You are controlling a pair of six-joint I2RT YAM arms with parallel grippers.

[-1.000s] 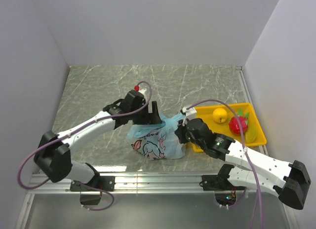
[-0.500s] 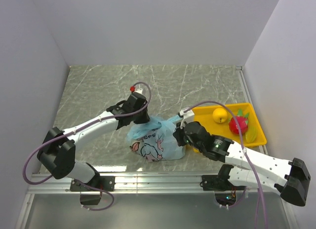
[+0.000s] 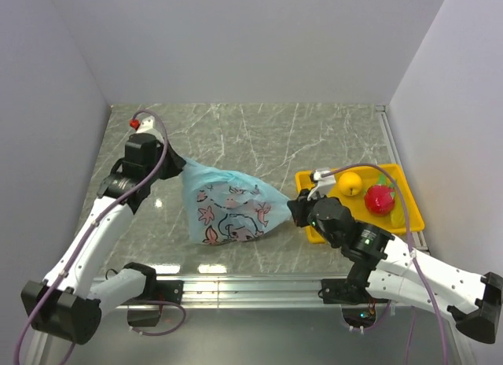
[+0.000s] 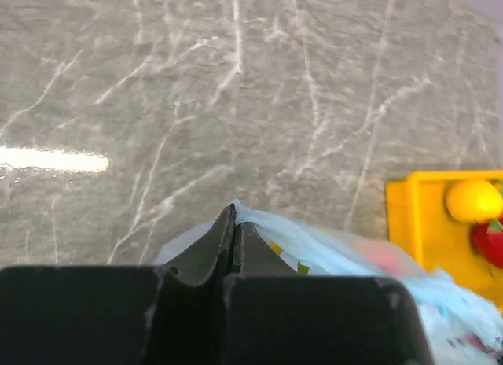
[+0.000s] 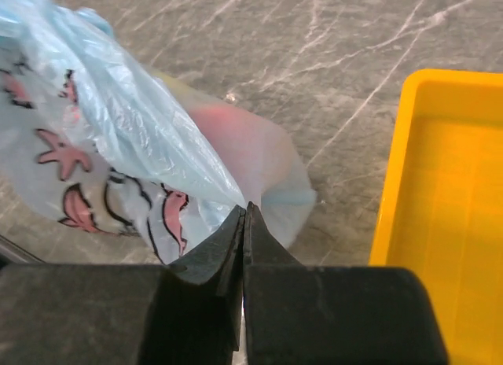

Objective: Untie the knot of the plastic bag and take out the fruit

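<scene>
Overhead, two robot arms pull a blue plastic bag taut between them

Seen from above, the plastic bag [image 3: 228, 208] lies in the middle of the grey marbled counter [image 3: 259, 137], drawn out into a long wedge. It is thin, light blue and see-through, and its cartoon print of dark lines with pink patches faces up.

The left arm rises from its base at the near left corner and reaches along the left side of the counter. Its wrist bends in toward the centre. The left fingers [image 4: 233, 223] are pressed together on a thin corner of the bag at its far left end.

The right arm stretches low from the near right corner toward the middle, and its wrist sits just beside the near left corner of a yellow tray [image 3: 414, 226]. The right fingers [image 5: 244, 223] are likewise pressed together, pinching a fold of plastic at the bag's right end.

A soft pinkish shape [image 5: 228, 137] shows through the plastic close to the right fingers; what it is cannot be told. The knot cannot be made out in any view.

In the tray rest a small yellow fruit [image 3: 350, 182] and a red fruit with green leaves [image 3: 380, 198].
</scene>
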